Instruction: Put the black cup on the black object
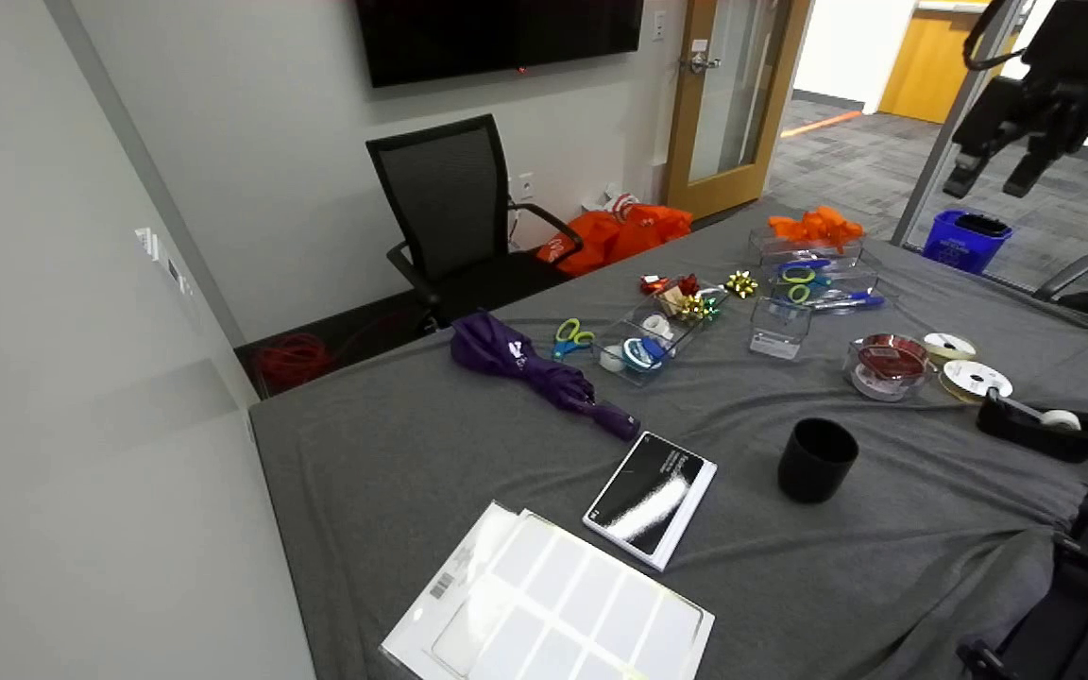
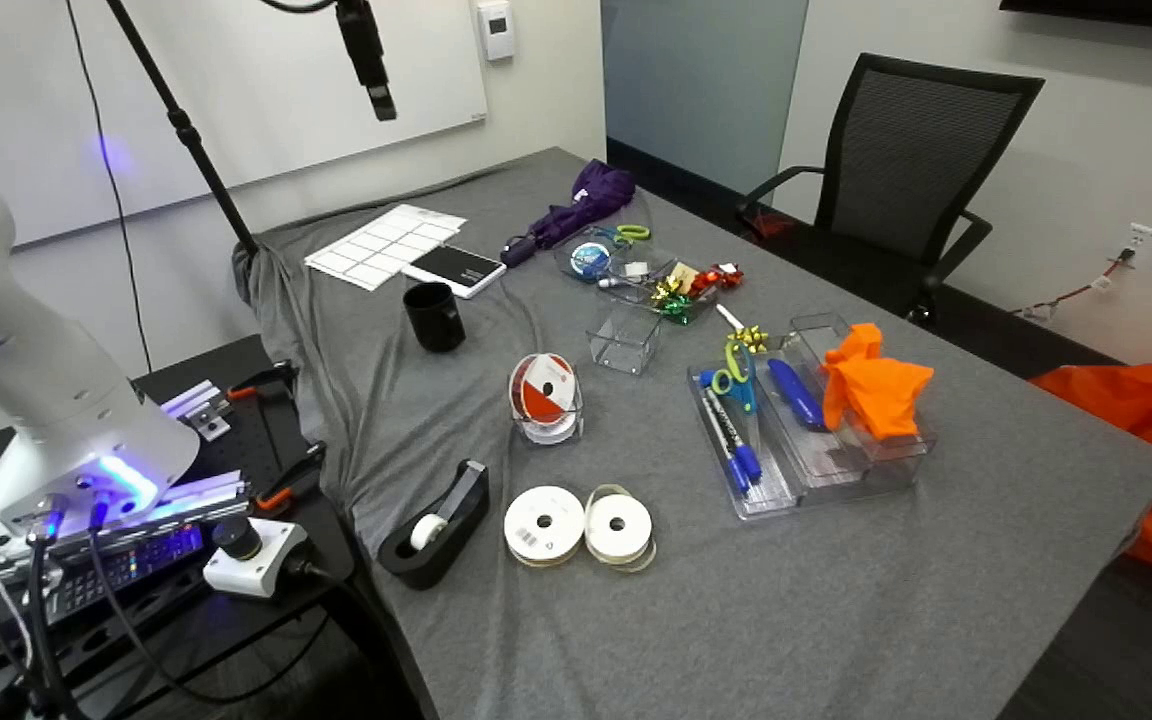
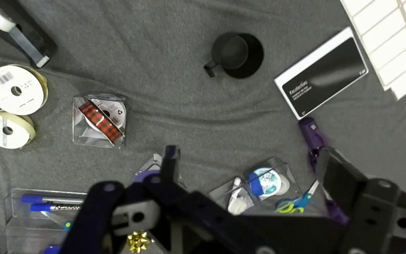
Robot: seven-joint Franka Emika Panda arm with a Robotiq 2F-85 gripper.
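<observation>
Matte black, probably light and stiff, your cup (image 1: 813, 463) stood upright on the cloth (image 1: 393, 453), near the black-topped box (image 1: 650, 496); its wall (image 2: 426, 328), away from the handle (image 3: 209, 67), looked the surest hold. Your gripper (image 1: 990, 179) hung with jaws apart, holding nothing. Farther out, a tub (image 3: 81, 139) held ribbon (image 3: 100, 121), a tray (image 2: 774, 475) pens (image 2: 747, 460).

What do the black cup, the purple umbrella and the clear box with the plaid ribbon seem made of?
The black cup: opaque, perhaps plastic or ceramic; the even matte surface leaves it open. The purple umbrella: probably thin fabric, since it bunches in soft folds. The clear box: likely rigid plastic, as the reels show through its straight walls, though glass is possible.
</observation>
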